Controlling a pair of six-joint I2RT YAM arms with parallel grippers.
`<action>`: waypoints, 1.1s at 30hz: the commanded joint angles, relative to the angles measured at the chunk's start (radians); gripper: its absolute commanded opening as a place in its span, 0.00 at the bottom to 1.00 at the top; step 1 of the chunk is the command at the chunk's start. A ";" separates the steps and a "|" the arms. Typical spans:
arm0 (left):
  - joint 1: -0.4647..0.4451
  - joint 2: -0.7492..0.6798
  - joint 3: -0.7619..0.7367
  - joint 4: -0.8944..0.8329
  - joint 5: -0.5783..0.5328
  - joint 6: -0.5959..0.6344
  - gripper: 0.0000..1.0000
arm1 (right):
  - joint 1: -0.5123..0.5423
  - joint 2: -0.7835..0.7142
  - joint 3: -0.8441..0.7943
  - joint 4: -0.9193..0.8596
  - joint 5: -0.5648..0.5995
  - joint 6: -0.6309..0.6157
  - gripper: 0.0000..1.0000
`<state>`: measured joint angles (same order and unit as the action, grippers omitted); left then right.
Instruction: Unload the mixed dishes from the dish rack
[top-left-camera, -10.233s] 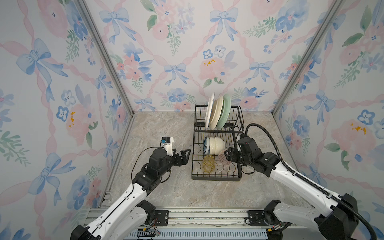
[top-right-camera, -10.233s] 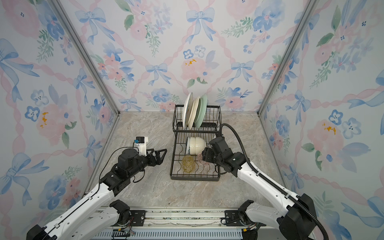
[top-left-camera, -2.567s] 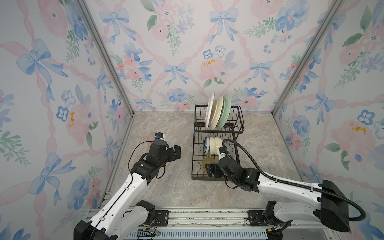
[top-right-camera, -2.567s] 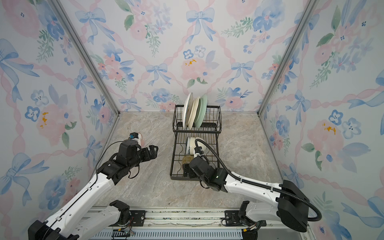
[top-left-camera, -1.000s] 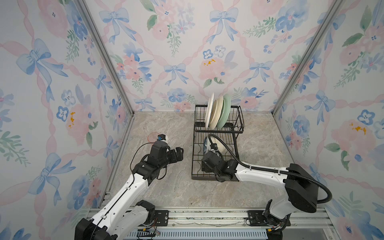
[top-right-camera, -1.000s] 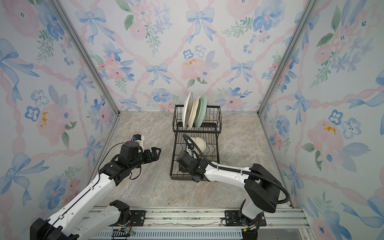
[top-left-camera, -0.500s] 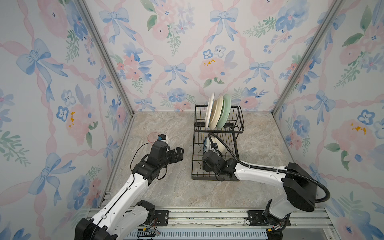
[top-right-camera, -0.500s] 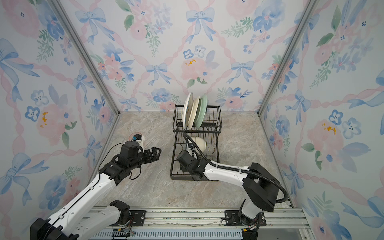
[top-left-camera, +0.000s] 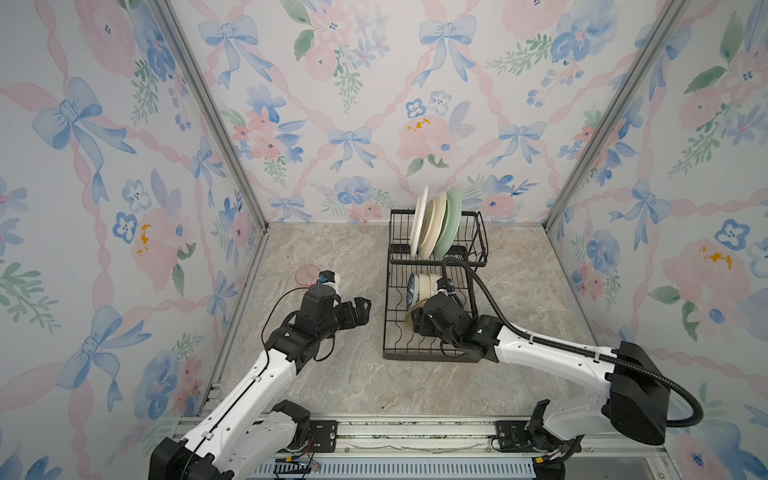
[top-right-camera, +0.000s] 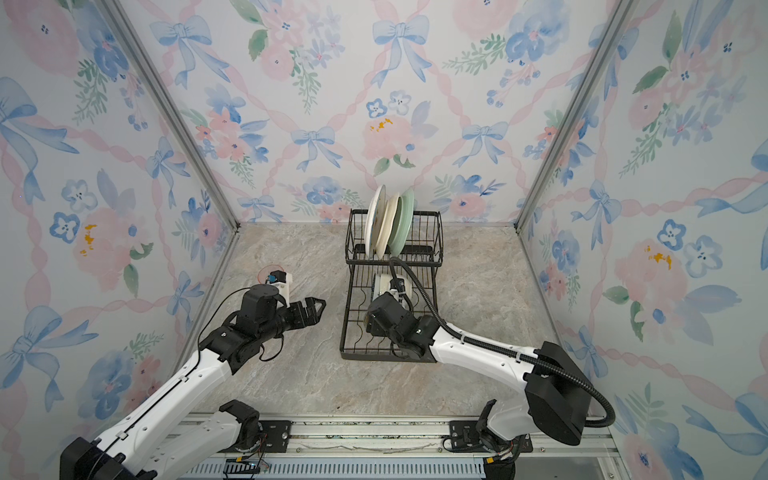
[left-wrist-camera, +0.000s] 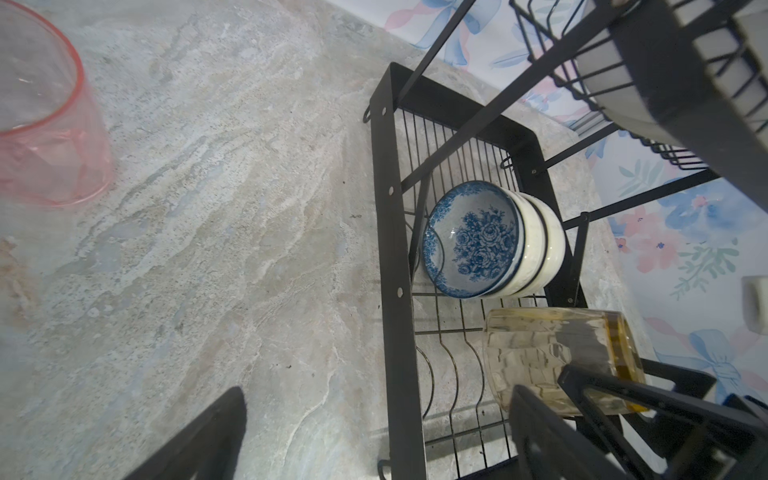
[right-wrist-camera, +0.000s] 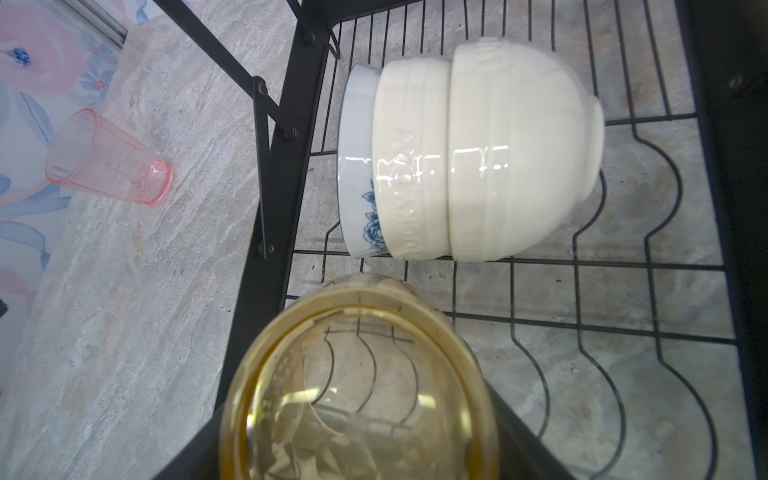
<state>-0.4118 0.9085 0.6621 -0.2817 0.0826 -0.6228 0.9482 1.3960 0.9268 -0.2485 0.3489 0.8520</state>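
Right wrist: translucent yellow tumbler (right-wrist-camera: 357, 374) tight in right claw (right-wrist-camera: 361, 415); left claw (top-left-camera: 362, 311) wide.

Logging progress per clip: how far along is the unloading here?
Done: pink tumbler stands on the table. In hand: right gripper clamps the yellow tumbler, not yet out of the dish rack; left gripper open, empty. Left: three nested bowls in the lower tray, three plates standing in the raised basket.

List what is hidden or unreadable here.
- Right gripper on the translucent yellow tumbler: contact unclear, jaw tips cut off by the right wrist view's edge, covered by its wrist in both top views.
- Translucent pink tumbler: partly hidden behind the left wrist camera in both top views.
- White round plate: any print too small to read in both top views.
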 joint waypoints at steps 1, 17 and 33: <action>-0.008 -0.061 -0.044 0.075 0.057 -0.010 0.98 | -0.017 -0.059 -0.018 0.025 -0.034 0.029 0.62; -0.012 -0.111 -0.115 0.326 0.330 -0.150 0.93 | -0.108 -0.227 -0.064 0.090 -0.204 0.072 0.62; -0.123 0.001 -0.131 0.679 0.384 -0.255 0.74 | -0.210 -0.317 -0.102 0.193 -0.396 0.170 0.61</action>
<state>-0.5171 0.8909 0.5045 0.3168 0.4618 -0.8764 0.7544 1.0924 0.8394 -0.1249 0.0124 0.9848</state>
